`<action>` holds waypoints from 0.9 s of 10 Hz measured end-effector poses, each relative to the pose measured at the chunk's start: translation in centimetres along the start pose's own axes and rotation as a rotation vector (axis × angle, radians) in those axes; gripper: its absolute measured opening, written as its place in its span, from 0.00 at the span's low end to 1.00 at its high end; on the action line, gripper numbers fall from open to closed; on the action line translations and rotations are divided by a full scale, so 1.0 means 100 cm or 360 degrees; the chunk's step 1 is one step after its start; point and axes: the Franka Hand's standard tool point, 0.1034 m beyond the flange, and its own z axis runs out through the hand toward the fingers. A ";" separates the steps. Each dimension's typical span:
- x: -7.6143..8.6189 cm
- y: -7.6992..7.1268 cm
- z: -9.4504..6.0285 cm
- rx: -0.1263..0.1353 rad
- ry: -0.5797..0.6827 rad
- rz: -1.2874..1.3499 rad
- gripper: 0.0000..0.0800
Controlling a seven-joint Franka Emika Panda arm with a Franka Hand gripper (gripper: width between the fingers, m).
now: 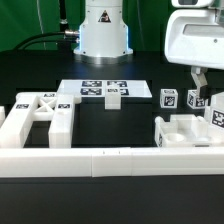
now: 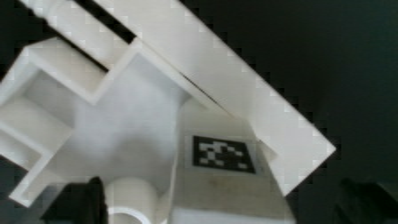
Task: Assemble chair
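Note:
The chair parts are white blocks with black-and-white tags. A box-like panel piece (image 1: 188, 130) lies at the exterior view's right and fills the wrist view (image 2: 160, 110), its tag (image 2: 221, 153) facing the camera. My gripper (image 1: 198, 92) hangs just above its far end, right over its tagged part (image 1: 198, 101). A tagged cube (image 1: 168, 98) stands beside it. A white rounded part (image 2: 135, 200) shows close to one dark finger (image 2: 79, 203). The jaws are open and grip nothing. A ladder-like frame piece (image 1: 35, 118) lies at the left.
The marker board (image 1: 88, 90) lies in the middle with a small white block (image 1: 113, 96) on it. A long low white border rail (image 1: 110, 160) runs along the front. The robot base (image 1: 103, 28) stands at the back.

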 end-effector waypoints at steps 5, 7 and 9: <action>-0.002 -0.003 -0.002 -0.0034 -0.0003 -0.0618 0.81; 0.003 0.000 -0.002 -0.0033 -0.0001 -0.0855 0.81; 0.015 0.007 -0.002 -0.0021 0.0003 -0.1229 0.81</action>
